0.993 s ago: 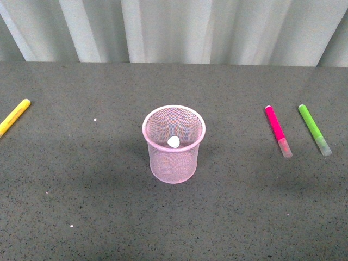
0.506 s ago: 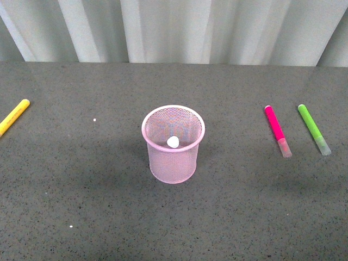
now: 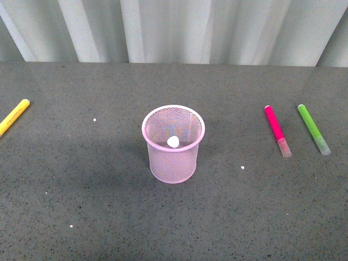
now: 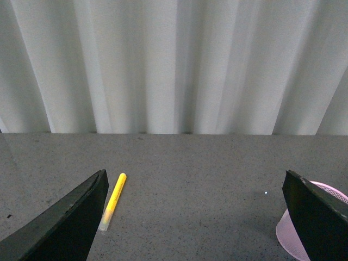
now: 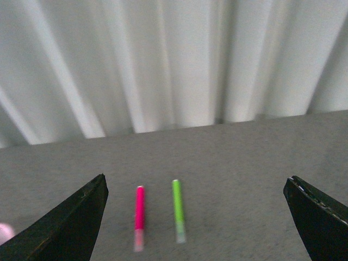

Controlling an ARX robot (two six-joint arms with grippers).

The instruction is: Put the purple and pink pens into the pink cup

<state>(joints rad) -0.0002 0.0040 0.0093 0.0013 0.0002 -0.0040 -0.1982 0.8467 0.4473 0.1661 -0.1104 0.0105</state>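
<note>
Change: the pink cup and the pens lie where they lay a second ago; one new white speck shows on the table, right of the cup.
Left gripper: jaws spread wide and released, with nothing between them; the yellow marker and the pink cup's edge lie beyond.
Yellow marker: far left, lying flat and slanted, well apart from the cup.
Pink cup: upright at the middle of the table.
Purple pen: inside the cup; only its whitish cap shows clearly, against the near side of the rim, and the barrel is a faint dark streak behind the mesh.
Pink pen: flat on the table, well to the right of the cup, with its cap at the near end.
Lime-green marker: just right of the pink pen, roughly parallel to it and not touching, with its cap also at the near end.
Right gripper: jaws released and wide apart, gripping nothing; its view is blurred.
</note>
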